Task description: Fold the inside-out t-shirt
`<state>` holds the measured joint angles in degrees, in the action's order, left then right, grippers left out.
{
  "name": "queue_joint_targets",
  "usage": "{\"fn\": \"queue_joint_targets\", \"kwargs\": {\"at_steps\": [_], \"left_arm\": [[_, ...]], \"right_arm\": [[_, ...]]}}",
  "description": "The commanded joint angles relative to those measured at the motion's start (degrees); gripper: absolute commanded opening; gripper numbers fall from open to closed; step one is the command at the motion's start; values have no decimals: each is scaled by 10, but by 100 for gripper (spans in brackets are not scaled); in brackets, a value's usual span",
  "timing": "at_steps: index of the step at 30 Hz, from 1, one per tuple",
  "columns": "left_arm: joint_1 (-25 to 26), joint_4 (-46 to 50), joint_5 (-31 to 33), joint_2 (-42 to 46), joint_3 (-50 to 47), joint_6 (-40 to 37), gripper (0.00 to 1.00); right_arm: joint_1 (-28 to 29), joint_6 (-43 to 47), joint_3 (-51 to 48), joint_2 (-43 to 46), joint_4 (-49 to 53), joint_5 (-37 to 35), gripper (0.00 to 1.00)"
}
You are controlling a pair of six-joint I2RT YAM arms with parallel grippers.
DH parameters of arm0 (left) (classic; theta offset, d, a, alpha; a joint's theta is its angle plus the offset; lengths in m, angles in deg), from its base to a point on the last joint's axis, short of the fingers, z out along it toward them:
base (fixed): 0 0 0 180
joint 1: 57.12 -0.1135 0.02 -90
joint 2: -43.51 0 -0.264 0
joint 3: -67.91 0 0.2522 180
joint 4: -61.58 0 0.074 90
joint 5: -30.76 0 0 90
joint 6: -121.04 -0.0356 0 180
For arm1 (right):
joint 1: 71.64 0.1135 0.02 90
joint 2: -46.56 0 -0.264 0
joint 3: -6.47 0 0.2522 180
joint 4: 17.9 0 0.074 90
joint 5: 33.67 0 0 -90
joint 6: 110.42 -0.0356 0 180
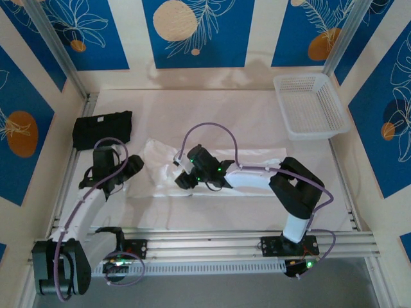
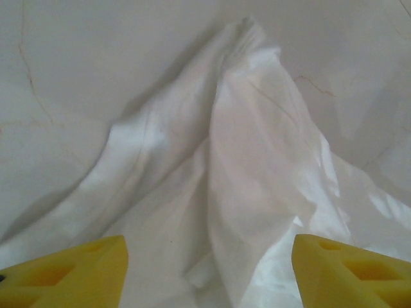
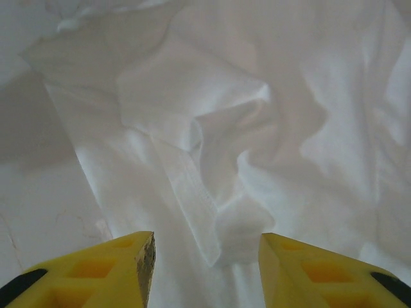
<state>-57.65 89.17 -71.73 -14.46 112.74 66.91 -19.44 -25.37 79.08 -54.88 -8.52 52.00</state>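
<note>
1. The inside-out t-shirt (image 1: 157,157) lies rumpled, seen from above. The left pincer (image 1: 131,168) is at its left edge, the right pincer (image 1: 182,181) over its middle.
2. Left wrist: the jaws are spread and empty, with a cloth ridge (image 2: 244,128) just ahead. Best pinch one layer's edge, not the bunch.
3. Right wrist: the jaws are spread and empty above a puckered fold (image 3: 212,160). I'd smooth it first.
4. No writing can be read.

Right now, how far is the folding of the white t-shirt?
Done: the lengthwise fold; the t-shirt lies in a long strip, rumpled at its left end. In hand: nothing is held; the left gripper and right gripper are open above it. To do: flatten it and finish the folding.
</note>
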Motion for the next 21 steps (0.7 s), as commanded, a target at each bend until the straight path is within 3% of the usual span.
{"fn": "queue_joint_targets", "kwargs": {"at_steps": [1, 7, 11, 17, 21], "left_arm": [[-4, -77, 22, -55, 13, -15, 74], [12, -109, 25, -187, 58, -63, 89], [27, -89, 45, -243, 88, -100, 100], [38, -72, 26, -302, 115, -139, 100], [57, -67, -28, -327, 127, -154, 100]], "right_arm": [[-25, -67, 44, -37, -33, 35, 45], [-40, -130, 111, -127, 48, 24, 31], [-38, -148, 106, -137, 61, 32, 27], [-42, -163, 83, -120, 48, 43, 28], [-42, -168, 83, -120, 45, 46, 28]]}}
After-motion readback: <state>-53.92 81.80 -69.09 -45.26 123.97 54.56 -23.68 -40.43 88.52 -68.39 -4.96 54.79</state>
